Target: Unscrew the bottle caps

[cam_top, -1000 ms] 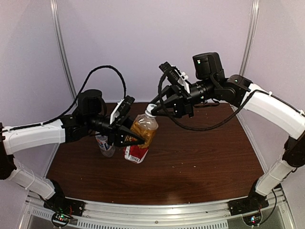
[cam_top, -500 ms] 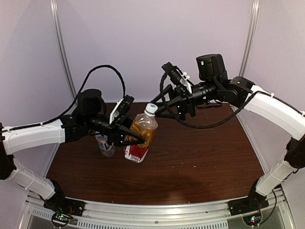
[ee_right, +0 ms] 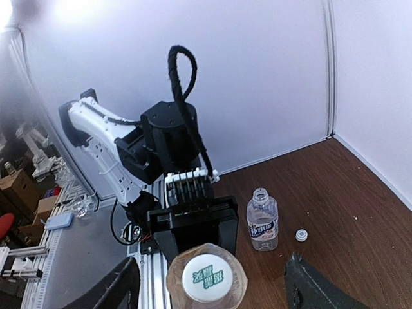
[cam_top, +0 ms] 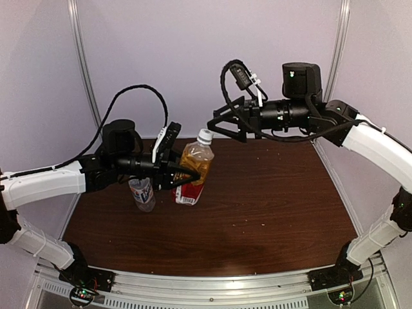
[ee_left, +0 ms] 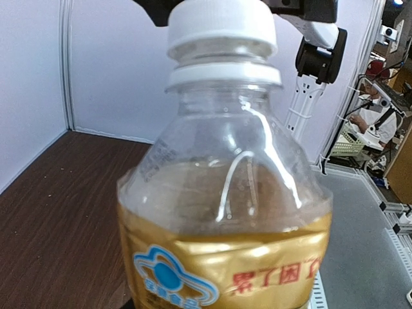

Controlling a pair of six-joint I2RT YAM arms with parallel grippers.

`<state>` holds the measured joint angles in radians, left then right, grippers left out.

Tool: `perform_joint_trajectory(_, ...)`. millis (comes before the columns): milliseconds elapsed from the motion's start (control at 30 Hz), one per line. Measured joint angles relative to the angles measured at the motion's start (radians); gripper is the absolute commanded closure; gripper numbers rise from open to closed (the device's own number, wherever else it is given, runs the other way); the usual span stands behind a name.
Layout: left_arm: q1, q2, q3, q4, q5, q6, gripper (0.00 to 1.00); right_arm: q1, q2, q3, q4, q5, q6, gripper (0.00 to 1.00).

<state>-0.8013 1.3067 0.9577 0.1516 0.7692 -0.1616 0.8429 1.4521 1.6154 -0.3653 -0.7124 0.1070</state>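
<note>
Right gripper (cam_top: 217, 125) let go and backed off to upper centre, jaws wide open; we see left gripper (cam_top: 187, 175) clamped on the clear plastic amber-liquid bottle (cam_top: 196, 159) mid-frame, round white cap (cam_top: 205, 136) on it

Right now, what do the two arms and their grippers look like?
The left arm and right arm have white shells with black joints. The left gripper and right gripper are black, two-fingered. A black cable loops over each wrist.

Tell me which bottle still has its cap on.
The amber bottle in the left gripper: white cap on its neck. The clear bottle stands open, its loose cap on the table.
</note>
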Motion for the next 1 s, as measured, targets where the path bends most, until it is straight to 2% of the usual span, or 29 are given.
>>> perform_joint_trajectory(133,0.000,0.000,0.000,-0.003,-0.043,0.001,0.61,0.027,0.031,0.060,0.001,0.134,0.095,0.21)
perform_joint_trajectory(333,0.000,0.000,0.000,-0.003,-0.095,0.001,0.61,0.050,0.094,0.113,-0.028,0.243,0.174,0.22)
perform_joint_trajectory(467,0.000,0.000,0.000,-0.005,-0.126,0.003,0.61,0.059,0.124,0.114,-0.058,0.269,0.200,0.27)
perform_joint_trajectory(733,0.000,-0.002,0.000,-0.026,-0.183,0.007,0.61,0.068,0.136,0.114,-0.075,0.274,0.223,0.49)
perform_joint_trajectory(1000,0.000,-0.009,0.000,-0.045,-0.222,0.008,0.61,0.068,0.136,0.114,-0.074,0.272,0.237,0.50)
